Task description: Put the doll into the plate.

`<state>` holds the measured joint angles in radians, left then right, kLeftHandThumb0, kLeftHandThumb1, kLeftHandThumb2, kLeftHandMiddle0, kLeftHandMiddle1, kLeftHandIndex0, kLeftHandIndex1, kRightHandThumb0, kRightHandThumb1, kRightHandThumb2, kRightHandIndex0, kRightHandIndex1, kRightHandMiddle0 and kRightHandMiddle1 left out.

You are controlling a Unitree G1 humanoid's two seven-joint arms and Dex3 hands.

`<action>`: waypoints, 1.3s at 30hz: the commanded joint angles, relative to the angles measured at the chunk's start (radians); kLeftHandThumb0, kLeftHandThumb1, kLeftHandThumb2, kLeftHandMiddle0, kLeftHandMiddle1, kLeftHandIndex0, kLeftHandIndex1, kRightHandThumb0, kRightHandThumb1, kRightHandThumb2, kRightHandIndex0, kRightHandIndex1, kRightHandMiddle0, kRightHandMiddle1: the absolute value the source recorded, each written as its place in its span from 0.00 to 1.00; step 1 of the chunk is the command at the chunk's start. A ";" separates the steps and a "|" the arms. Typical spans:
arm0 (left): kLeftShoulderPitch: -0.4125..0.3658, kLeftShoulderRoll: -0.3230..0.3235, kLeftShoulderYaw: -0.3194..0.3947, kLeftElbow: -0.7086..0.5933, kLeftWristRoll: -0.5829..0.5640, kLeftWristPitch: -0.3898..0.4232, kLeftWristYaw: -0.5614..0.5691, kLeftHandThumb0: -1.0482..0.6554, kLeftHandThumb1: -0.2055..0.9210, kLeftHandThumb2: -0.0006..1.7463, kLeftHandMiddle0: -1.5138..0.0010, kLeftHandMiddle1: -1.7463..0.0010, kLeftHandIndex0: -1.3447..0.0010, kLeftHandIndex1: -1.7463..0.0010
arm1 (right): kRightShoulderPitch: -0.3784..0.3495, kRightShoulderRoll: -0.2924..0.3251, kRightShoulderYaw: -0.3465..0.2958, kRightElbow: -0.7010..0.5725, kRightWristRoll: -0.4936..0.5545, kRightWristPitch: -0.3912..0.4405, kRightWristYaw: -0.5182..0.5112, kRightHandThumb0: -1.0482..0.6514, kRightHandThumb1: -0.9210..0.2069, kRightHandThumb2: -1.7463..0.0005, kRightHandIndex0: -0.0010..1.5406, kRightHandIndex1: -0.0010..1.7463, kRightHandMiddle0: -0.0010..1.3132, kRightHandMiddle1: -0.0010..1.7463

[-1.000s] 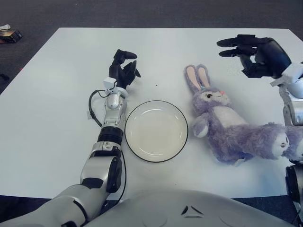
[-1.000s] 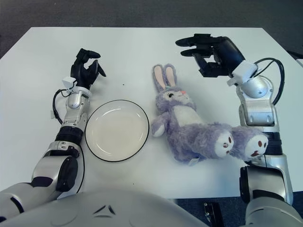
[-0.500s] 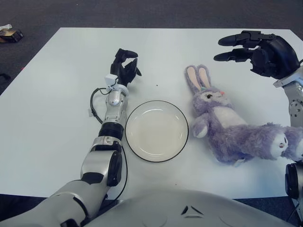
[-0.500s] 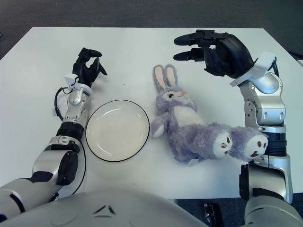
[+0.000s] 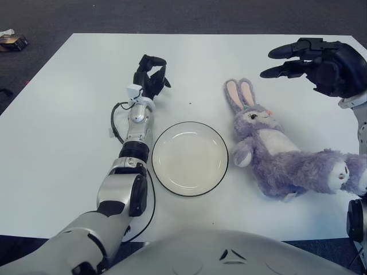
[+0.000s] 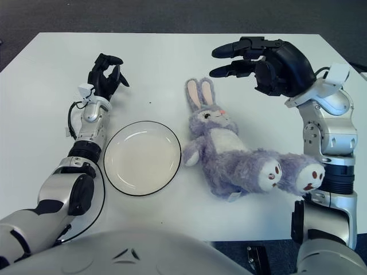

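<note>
The plate [image 5: 190,158] is seen empty on the white surface [image 5: 51,126], nearest the robot. The doll [image 5: 279,152], a purple plush rabbit, is laid on its back just to the right of the plate, apart from its rim, ears pointed away and feet toward the right. The left hand [image 5: 150,75] is shown beyond the plate's left side, fingers curled, nothing held. The right hand [image 6: 268,63] is raised beyond the doll's head, far right of the plate, fingers spread, nothing gripped.
</note>
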<state>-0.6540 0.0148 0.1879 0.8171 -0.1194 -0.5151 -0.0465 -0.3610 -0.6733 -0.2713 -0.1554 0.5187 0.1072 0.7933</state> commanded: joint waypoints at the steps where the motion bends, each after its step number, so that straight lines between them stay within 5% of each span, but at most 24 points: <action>1: -0.013 0.006 0.002 0.009 -0.007 -0.014 -0.008 0.41 1.00 0.15 0.42 0.00 0.65 0.16 | 0.024 -0.022 -0.015 -0.016 0.005 0.007 0.024 0.36 0.00 0.57 0.61 0.01 0.48 0.13; 27: -0.019 0.004 0.002 0.022 -0.010 -0.013 -0.018 0.41 1.00 0.15 0.43 0.00 0.64 0.16 | 0.099 -0.112 0.072 0.007 -0.051 0.121 0.157 0.40 0.00 0.54 0.63 0.01 0.48 0.12; 39: -0.019 0.008 0.000 0.017 -0.013 -0.008 -0.019 0.41 1.00 0.15 0.43 0.00 0.65 0.16 | 0.073 -0.140 0.118 0.024 -0.153 0.081 0.153 0.40 0.00 0.55 0.64 0.01 0.48 0.12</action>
<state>-0.6563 0.0137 0.1884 0.8324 -0.1311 -0.5213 -0.0607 -0.2669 -0.7793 -0.1840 -0.1487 0.4310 0.2131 0.9437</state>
